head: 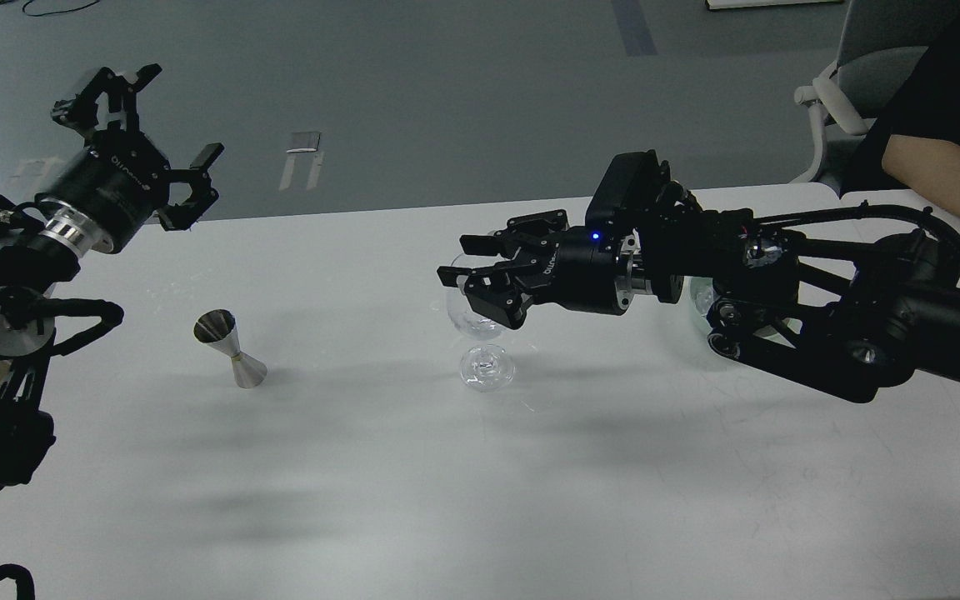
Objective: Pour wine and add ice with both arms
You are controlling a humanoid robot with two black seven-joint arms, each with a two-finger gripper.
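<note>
Clear glass goblet [480, 333] — brushed-metal jigger [231, 349]

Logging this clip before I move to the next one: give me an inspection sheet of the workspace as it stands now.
Surface: white table, bare apart from the items below.
Job's things: clear wine glass upright at centre; ice inside it not clearly visible; pale-green bowl mostly hidden behind the right arm.
Clutter: steel jigger standing left of the glass.
Grippers: right gripper open, over the glass's rim; left gripper open, raised, holding nothing.
Cables: black cable along the right arm; loop on the left arm.
Surroundings: grey floor, chair, a person's forearm far right.
</note>
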